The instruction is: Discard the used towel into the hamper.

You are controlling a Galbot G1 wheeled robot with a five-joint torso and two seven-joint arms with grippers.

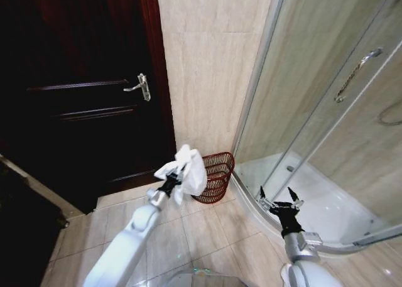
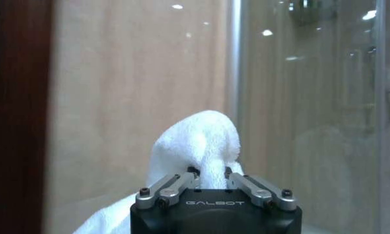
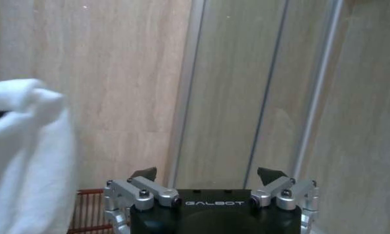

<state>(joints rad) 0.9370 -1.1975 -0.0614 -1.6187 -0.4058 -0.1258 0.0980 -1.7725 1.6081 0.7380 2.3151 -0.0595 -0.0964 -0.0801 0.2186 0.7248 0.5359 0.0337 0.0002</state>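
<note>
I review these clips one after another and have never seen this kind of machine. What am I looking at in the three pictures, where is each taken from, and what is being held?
This is a wheeled robot with two arms, standing in a tiled bathroom. The wide picture comes from a camera on its head, looking down at the floor. The other two come from cameras on each wrist, so you see each gripper's black body up close.

The left gripper is shut on a white towel, held in the air just in front of the hamper, a red-brown wire basket standing on the floor against the wall, between the dark door and the glass shower enclosure. The left wrist view shows the towel pinched between the fingers.

The right gripper is open and holds nothing, low beside the shower tray.
</note>
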